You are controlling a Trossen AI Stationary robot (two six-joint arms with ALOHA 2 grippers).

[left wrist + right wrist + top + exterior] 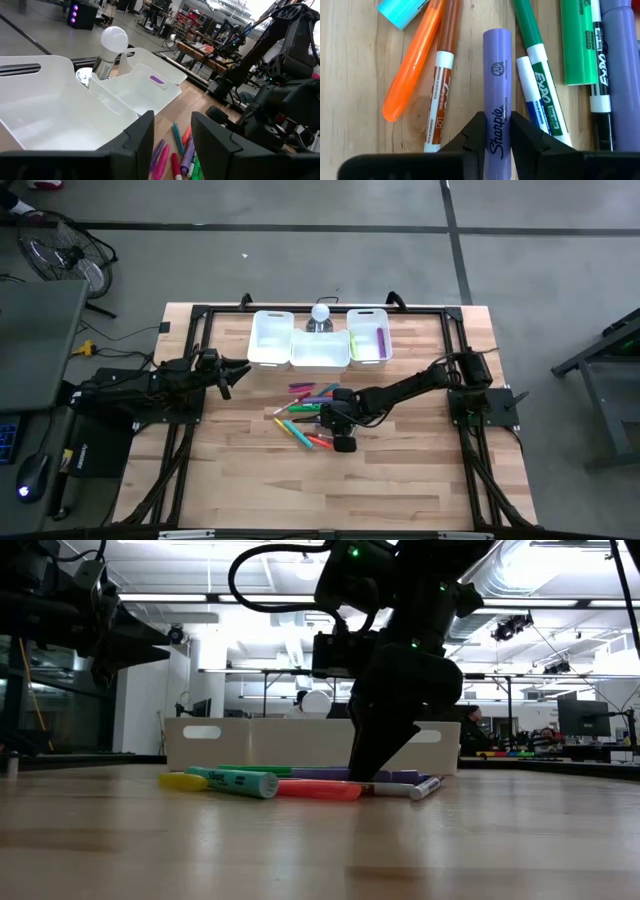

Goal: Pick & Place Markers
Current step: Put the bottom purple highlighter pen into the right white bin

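Right end effector [497, 131] pinching smooth cylindrical purple marker [497, 75].

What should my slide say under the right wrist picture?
Right claw pinching a purple Sharpie marker among the markers.

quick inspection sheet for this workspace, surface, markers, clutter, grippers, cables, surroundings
surface: wooden table, bare at the front.
job's things: loose markers mid-table; purple marker lies in the right white bin.
clutter: light bulb behind the bins.
grippers: right gripper closed on a lavender Sharpie; left gripper open, near the left bin.
cables: black cable left of the table.
surroundings: floor fan, concrete floor.
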